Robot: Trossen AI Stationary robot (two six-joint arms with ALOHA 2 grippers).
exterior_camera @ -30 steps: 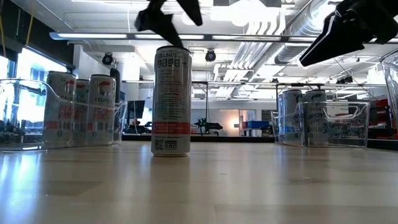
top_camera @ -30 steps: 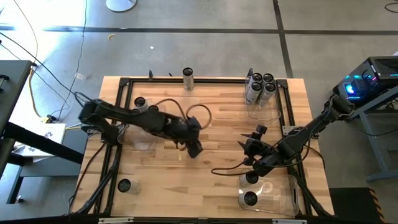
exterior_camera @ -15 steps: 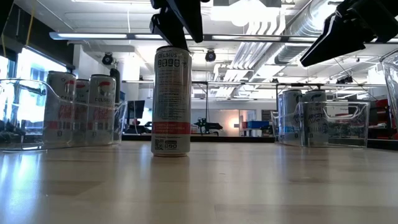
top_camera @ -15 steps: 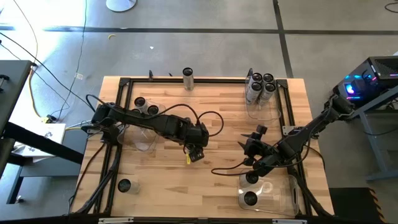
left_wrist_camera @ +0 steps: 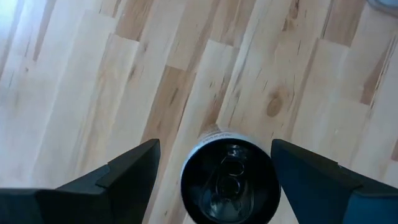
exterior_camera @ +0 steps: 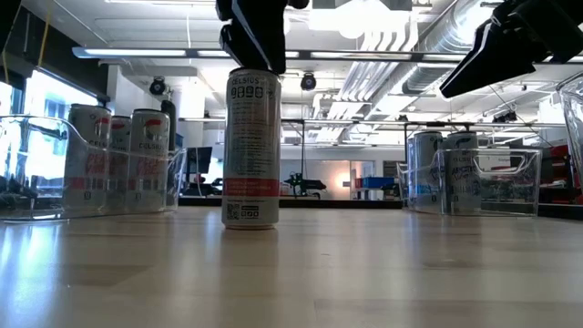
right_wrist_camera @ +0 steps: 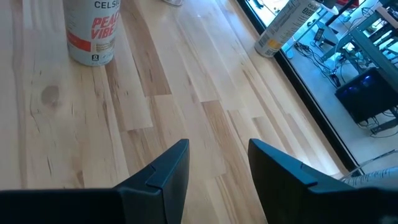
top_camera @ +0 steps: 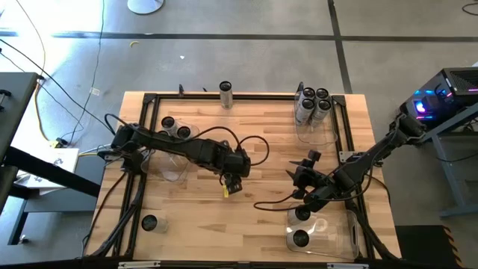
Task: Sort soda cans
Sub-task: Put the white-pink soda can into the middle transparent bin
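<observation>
The left arm is hiding the middle can (left_wrist_camera: pixel 229 180) from above, and the picture's bottom edge is cutting off the left gripper's (left_wrist_camera: pixel 214 180) fingers.

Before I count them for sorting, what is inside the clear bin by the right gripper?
In the bin near the right gripper, two cans show from above. The arm covers part of it, so more may be hidden.

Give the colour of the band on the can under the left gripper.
Red, on a white can; low view shows it best.
</observation>
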